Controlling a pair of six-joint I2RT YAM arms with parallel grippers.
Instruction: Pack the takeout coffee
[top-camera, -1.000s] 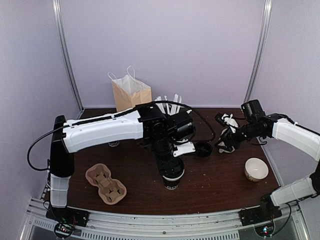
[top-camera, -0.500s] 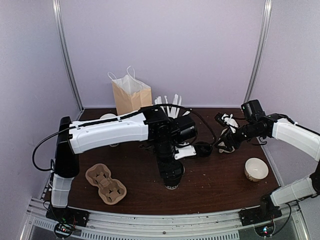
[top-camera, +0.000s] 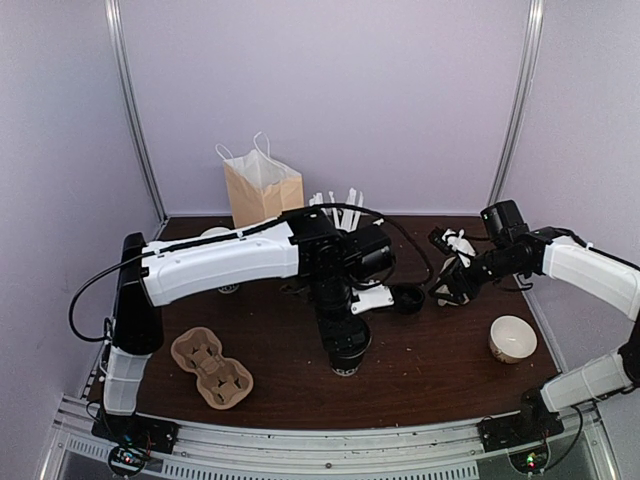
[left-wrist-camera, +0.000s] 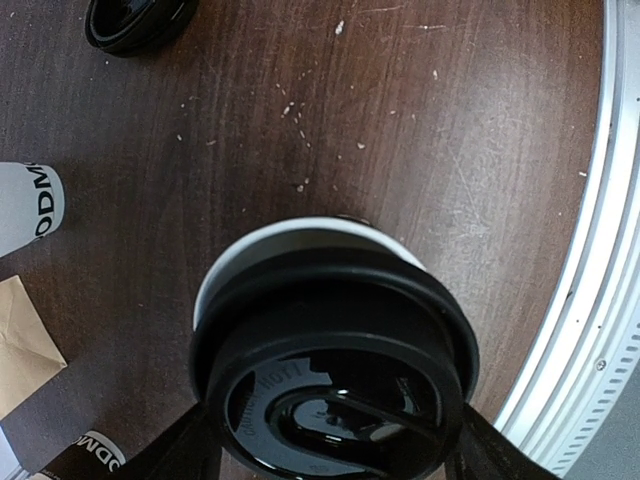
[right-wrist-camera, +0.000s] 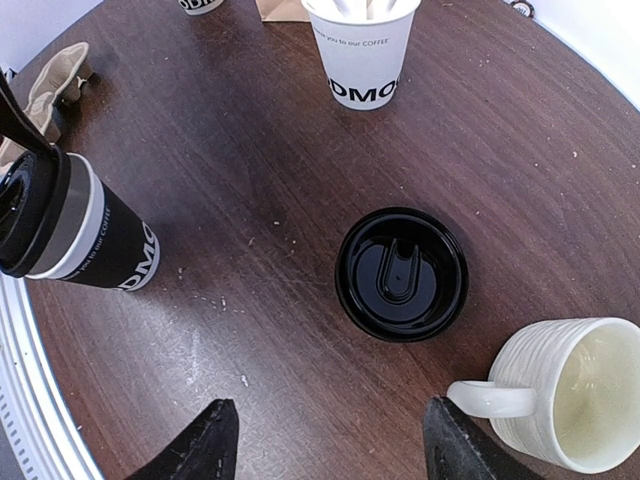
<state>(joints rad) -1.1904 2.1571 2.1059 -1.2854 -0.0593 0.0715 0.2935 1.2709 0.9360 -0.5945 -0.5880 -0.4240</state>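
Coffee cup (right-wrist-camera: 100, 245) lid sits clamped in left claw (left-wrist-camera: 335, 455); right claw (right-wrist-camera: 328, 430) gapes empty.

Soft, even overhead light fills the top view; the lilac walls look flat and the arms throw only faint shadows on the dark table (top-camera: 440, 370). In the left wrist view the takeout coffee (left-wrist-camera: 335, 400) sits very close to the lens, blurred toward 6 o'clock, with pale glare on its glossy lid; the wood gleams at 2 o'clock. The right wrist view bows at its edges, the loose lid (right-wrist-camera: 401, 274) mirrors light, and the right gripper (right-wrist-camera: 320, 445) is dark and soft at 6 o'clock.
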